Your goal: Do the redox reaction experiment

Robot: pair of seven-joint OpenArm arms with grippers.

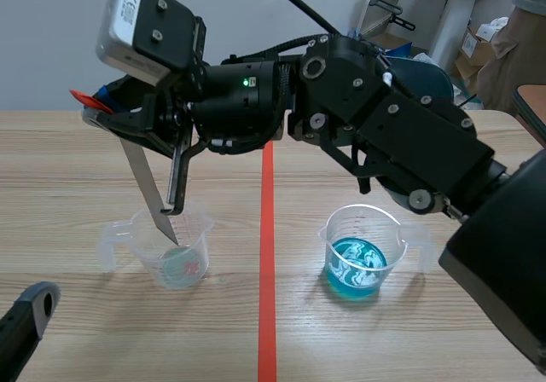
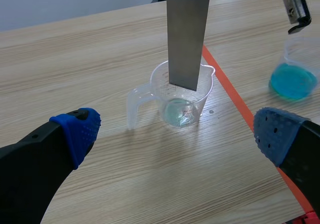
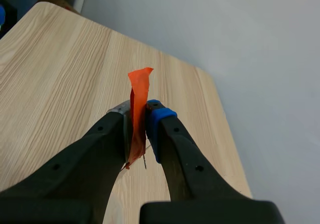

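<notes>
the right claw (image 3: 139, 120) is clamped tight on the taped top of a metal strip (image 1: 150, 190), its 2 fingers pressed against the orange tape (image 3: 139, 90) that sticks up between the pads; the right arm comes in from the right and reaches past the middle, so the claw hangs above the table's left half; the strip hangs down from it, slightly tilted, and its lower end sits inside the mouth of the left beaker (image 1: 201, 228); whether the tip touches the liquid i cannot tell; that clear beaker holds a little pale, almost colourless liquid (image 2: 178, 112), with its handle turned away from the red tape line (image 1: 267, 314); across the line stands the right beaker (image 1: 364, 217), well apart from the first, with bright blue liquid (image 1: 356, 267) in its bottom; the left claw (image 2: 176, 129) is held well above the table and near the robot, its 2 blue-padded fingers spread wide with nothing between them, the left beaker just ahead of it; both beakers rest on the wooden table (image 1: 426, 348).
</notes>
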